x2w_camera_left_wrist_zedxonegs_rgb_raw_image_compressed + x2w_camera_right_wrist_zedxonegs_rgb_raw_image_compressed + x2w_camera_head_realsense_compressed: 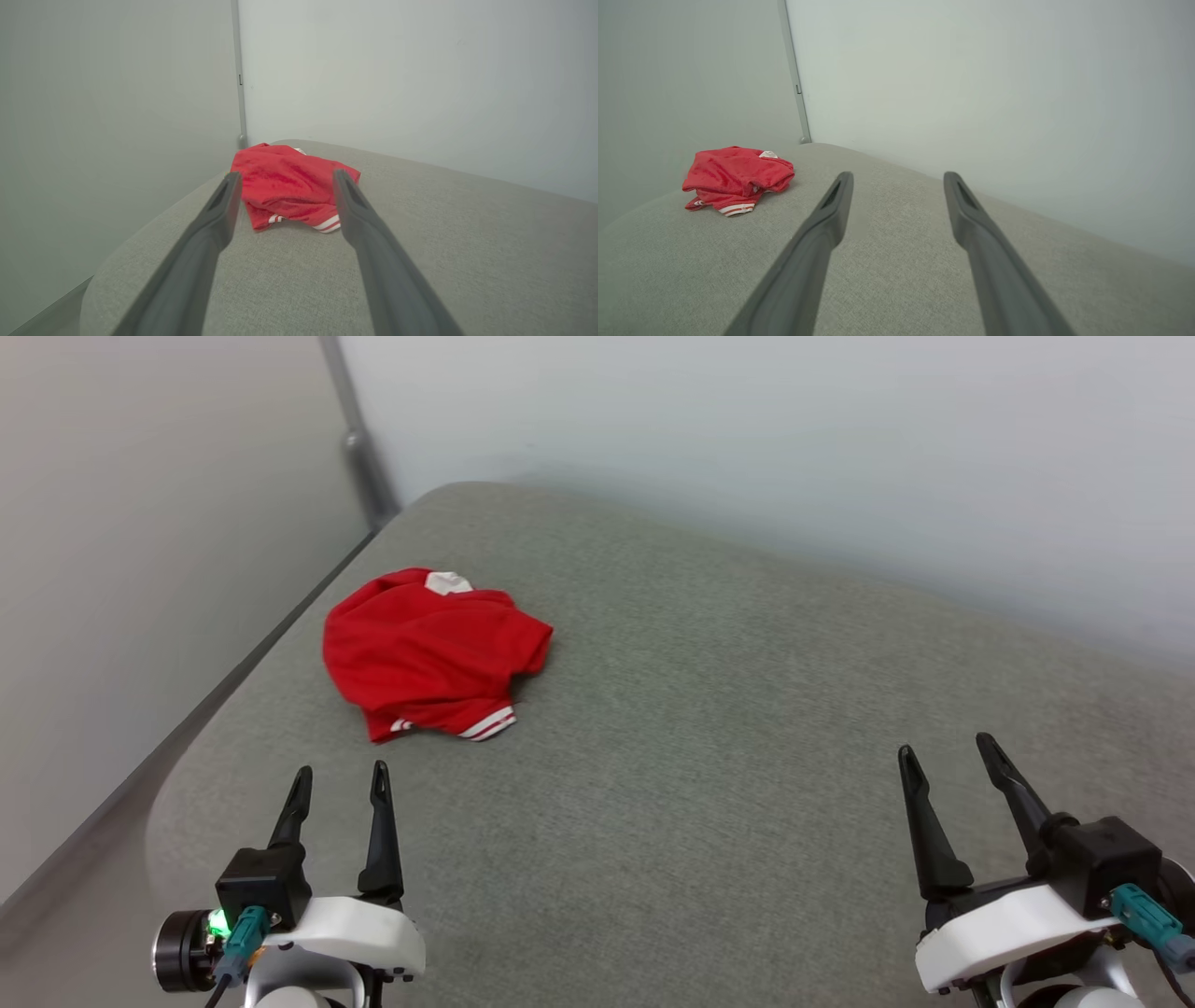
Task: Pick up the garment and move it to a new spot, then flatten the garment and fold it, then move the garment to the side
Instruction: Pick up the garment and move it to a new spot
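- left gripper (341,768) lower left: fingers spread, empty
- right gripper (945,747) lower right: spread, empty
- garment (429,649) crumpled on grey cushion (728,728), just ahead of left gripper, near left edge; which side faces up unclear
- pale wall (747,429) behind

Bright, even, diffuse lighting is observed. A soft shadow is cast just right of the garment (425,649). In the wrist views, the near fingers (205,247) are rendered out of focus.
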Robot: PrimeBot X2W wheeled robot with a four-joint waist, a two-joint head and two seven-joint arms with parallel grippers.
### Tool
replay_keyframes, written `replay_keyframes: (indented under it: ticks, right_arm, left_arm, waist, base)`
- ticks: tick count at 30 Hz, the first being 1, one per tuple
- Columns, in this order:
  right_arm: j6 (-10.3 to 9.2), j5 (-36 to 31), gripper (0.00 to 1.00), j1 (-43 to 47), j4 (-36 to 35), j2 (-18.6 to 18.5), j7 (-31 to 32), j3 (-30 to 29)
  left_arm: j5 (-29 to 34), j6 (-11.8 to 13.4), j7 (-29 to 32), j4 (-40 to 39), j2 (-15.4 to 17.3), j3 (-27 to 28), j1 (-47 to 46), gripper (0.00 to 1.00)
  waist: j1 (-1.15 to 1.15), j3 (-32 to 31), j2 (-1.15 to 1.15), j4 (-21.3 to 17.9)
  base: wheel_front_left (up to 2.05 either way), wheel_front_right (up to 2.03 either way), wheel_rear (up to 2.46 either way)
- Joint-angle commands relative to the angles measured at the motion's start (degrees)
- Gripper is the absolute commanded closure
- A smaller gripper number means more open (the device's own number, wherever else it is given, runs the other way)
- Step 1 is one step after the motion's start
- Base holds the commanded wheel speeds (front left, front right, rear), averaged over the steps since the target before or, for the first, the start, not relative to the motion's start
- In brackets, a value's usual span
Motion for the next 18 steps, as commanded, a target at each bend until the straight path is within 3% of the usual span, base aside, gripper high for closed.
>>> replay_keyframes:
  ticks: [1,10,18]
  right_arm:
    - [-0.03,0.05,0.00,0.54,-0.28,0.14,0.16,0.31]
    - [-0.04,0.10,0.00,0.19,-0.56,0.14,0.33,0.63]
    - [-0.04,-0.70,0.00,-1.44,-1.72,0.13,1.13,0.98]
  left_arm:
    - [-0.06,-0.06,-0.13,-0.17,-0.08,0.08,0.34,0.00]
    - [0.35,-0.58,-0.13,0.28,-0.25,0.28,-0.37,0.00]
    - [-0.44,-1.27,-0.13,1.40,0.04,0.64,-5.32,0.00]
  waist:
    - [0.00,0.18,0.00,2.11]
    - [0.00,0.47,0.00,3.90]
    - [0.00,2.73,0.00,2.41]
  base:
    - [0.00,0.00,0.00]
    - [0.00,0.00,0.00]
    - [0.00,0.00,0.00]
